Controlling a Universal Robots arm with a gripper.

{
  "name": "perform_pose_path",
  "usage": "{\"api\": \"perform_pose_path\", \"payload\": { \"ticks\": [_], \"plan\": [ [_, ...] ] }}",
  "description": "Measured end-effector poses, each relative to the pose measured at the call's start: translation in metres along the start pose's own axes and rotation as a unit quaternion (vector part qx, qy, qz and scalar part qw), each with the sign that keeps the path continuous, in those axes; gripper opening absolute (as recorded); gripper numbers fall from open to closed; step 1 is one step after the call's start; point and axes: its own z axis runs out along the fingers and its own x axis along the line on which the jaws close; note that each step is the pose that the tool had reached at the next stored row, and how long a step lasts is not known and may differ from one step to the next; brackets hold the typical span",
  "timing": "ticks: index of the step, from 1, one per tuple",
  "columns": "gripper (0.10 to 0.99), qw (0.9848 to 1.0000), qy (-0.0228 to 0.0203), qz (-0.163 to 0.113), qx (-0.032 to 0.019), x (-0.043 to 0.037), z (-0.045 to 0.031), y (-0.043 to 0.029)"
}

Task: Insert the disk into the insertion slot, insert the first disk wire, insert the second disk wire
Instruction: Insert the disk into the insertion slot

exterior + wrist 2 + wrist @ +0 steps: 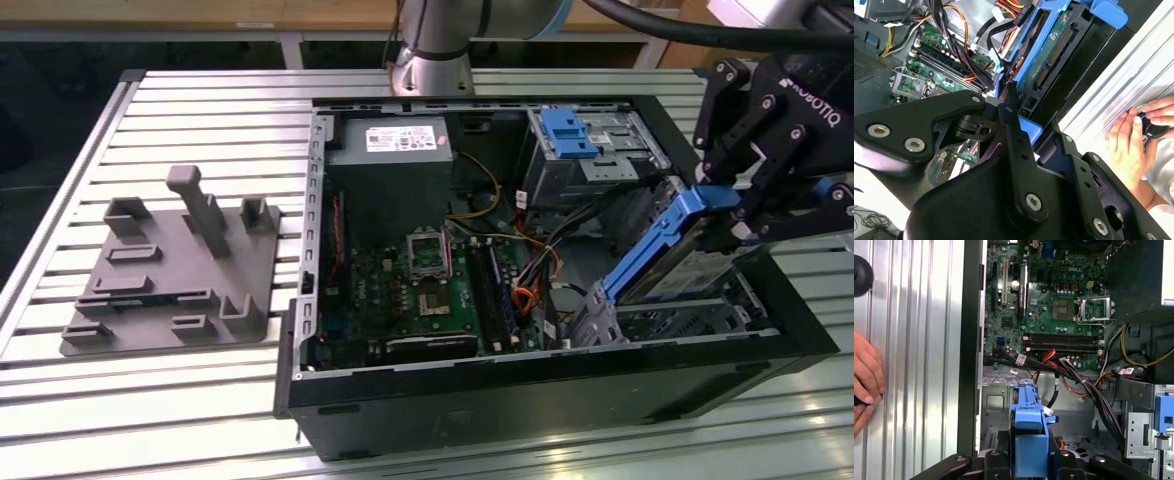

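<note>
Well, at the exterior view's left I see a grey fixture (pixel 174 270) on the slatted surface (pixel 200 400), and mid-frame the open computer case (pixel 534 385). At right, my fingers (pixel 742 228) are clamped on the disk (pixel 667 250), which is tilted with its lower end at the insertion slot (pixel 687 318).

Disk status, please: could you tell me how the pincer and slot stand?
Pincer shut on disk. Disk tilted, lower end at slot, not seated. Wires beside slot; hand outside case.
</note>
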Motion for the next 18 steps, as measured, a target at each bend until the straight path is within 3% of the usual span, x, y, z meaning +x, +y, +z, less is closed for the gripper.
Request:
{"api": "perform_pose_path", "payload": {
  "ticks": [9, 14, 15, 18],
  "plan": [
    [0.365, 1.0, 0.0002, 0.0, 0.0, 0.0004, 0.0103, -0.0004],
    [0.494, 1.0, 0.0002, 0.0, 0.0, 0.0004, 0.0104, -0.0004],
    [0.557, 1.0, 0.0, 0.0, 0.0, 0.0004, 0.0105, -0.0004],
    [0.557, 1.0, 0.0, 0.0, 0.0, 0.0004, 0.0105, -0.0004]
  ]
}}
